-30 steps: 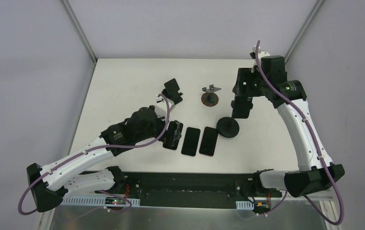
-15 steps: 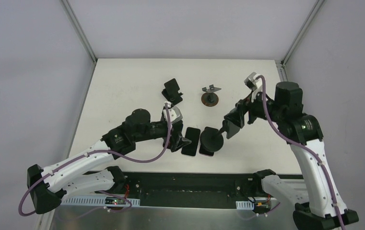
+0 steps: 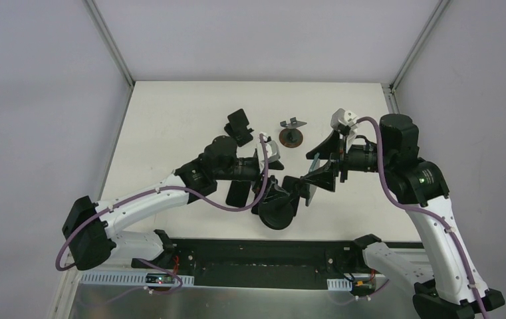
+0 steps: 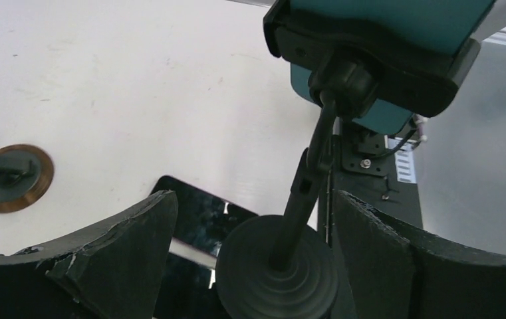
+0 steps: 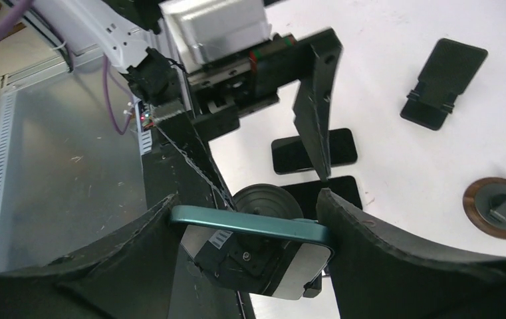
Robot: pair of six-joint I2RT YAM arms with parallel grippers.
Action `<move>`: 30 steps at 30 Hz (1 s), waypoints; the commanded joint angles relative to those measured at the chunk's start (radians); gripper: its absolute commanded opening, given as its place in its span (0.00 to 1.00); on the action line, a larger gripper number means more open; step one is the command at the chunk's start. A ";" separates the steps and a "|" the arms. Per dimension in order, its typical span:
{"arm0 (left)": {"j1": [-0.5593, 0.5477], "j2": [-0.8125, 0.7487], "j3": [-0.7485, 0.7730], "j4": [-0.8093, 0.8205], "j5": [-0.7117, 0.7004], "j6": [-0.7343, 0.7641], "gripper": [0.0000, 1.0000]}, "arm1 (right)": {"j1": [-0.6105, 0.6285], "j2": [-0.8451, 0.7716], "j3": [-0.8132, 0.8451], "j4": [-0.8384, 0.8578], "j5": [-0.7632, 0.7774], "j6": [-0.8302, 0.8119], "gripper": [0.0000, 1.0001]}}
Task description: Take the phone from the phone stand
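A teal phone (image 5: 250, 223) is clamped in a black phone stand with a thin stem (image 4: 306, 186) and a round base (image 4: 276, 272). My right gripper (image 5: 249, 199) is shut on the phone's edges and holds phone and stand tilted above the table's front middle (image 3: 314, 177). The stand's base (image 3: 278, 211) hangs toward the left arm. My left gripper (image 4: 253, 198) is open, one finger on each side of that base; the right finger (image 4: 396, 252) is very near it and the left finger (image 4: 124, 252) stands apart.
Dark phones lie flat on the white table under the grippers (image 3: 239, 194) (image 4: 197, 212) (image 5: 313, 149). Farther back stand a black folding stand (image 3: 240, 125) and a small stand on a brown disc (image 3: 292, 136). A black rail runs along the table's near edge (image 3: 263, 256).
The right arm carried the phone and stand off the table, toward the front left, and tilted them. The left gripper swung right from the flat phones to straddle the stand's base, its jaws narrowing slightly.
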 commanded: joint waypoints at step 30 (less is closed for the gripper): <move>-0.043 0.160 0.182 0.174 0.298 -0.165 0.00 | 0.107 0.014 0.079 0.086 -0.103 -0.037 0.11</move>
